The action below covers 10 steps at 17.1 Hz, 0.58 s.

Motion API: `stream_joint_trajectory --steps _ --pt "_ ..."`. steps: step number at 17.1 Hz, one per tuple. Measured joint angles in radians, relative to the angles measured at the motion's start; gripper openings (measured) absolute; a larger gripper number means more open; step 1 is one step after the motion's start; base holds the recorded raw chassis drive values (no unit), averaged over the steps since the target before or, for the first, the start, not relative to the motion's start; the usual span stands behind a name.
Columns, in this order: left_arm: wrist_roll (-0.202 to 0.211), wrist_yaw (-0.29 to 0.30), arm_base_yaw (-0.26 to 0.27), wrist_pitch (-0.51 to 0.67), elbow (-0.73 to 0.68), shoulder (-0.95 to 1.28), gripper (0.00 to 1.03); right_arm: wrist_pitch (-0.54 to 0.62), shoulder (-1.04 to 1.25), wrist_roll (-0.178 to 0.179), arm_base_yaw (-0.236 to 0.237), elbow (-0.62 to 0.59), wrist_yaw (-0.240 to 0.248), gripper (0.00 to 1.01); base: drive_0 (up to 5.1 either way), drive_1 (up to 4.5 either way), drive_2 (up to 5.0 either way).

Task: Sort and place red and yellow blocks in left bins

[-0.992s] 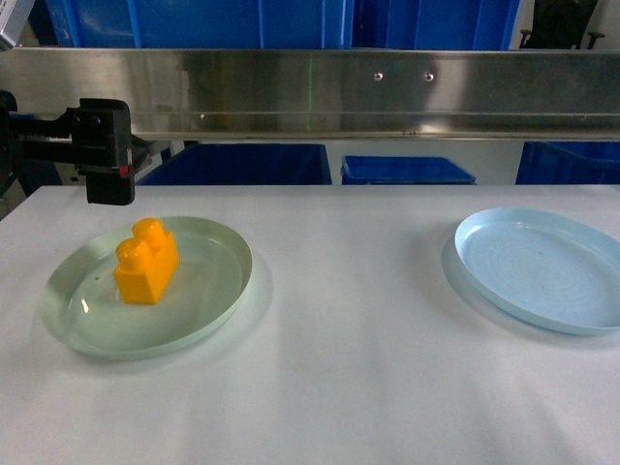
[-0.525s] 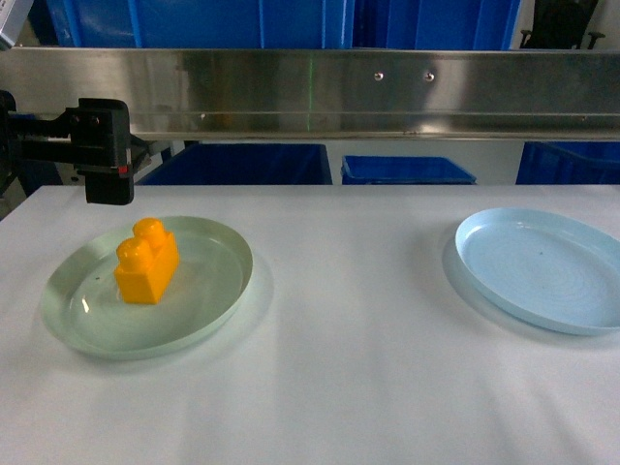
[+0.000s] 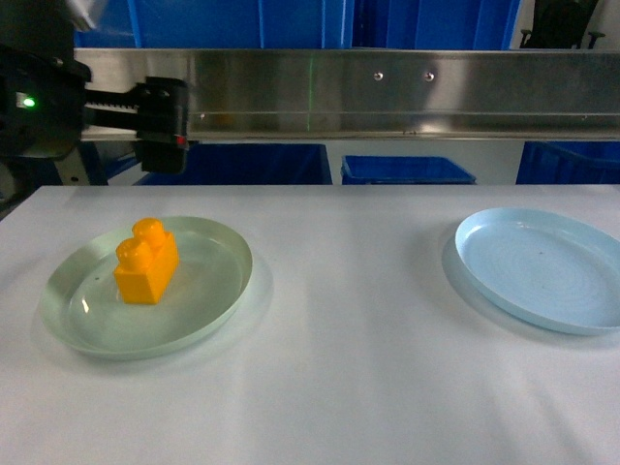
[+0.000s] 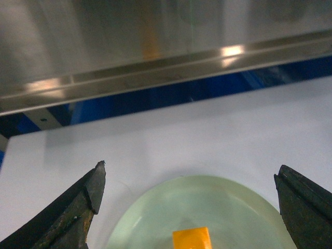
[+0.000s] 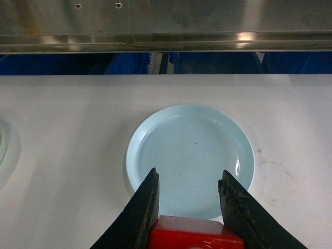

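Since half a second ago the left end effector (image 3: 163, 126) has shifted up and toward 2 o'clock in the head view, from beside the green plate's far-left rim to in front of the steel rail (image 3: 387, 92); more of its dark arm now fills the top-left corner. The yellow block (image 3: 146, 262) and both plates lie as before.

Counted: one yellow block, one red block (image 5: 196, 232), one pale green plate (image 3: 208, 310), one pale blue plate (image 3: 538, 269), and several blue bins (image 3: 407, 170) behind the rail (their edges are cut off, so the exact number is unclear).

The yellow block stands on the green plate, near its centre, at about 9 o'clock on the tabletop (image 3: 349, 387). The left end effector is spread wide, nothing between its tips; its wrist view shows only a sliver of the yellow block at the bottom edge. The right end effector (image 5: 189, 192) is out of the head view; its own camera shows it narrowed onto the red block, clamped on both sides, hanging over the near rim of the blue plate. Only the red block's top is visible.
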Motion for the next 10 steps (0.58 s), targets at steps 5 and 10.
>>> stream_joint_trajectory --steps 5,10 --pt "-0.075 -0.040 -0.037 -0.221 0.092 0.123 0.98 0.000 0.000 0.000 0.000 0.000 0.000 0.29 0.0 0.00 0.0" --pt "-0.098 -0.055 -0.037 -0.217 0.112 0.171 0.98 0.000 0.000 0.000 0.000 0.000 0.000 0.29 0.0 0.00 0.0"
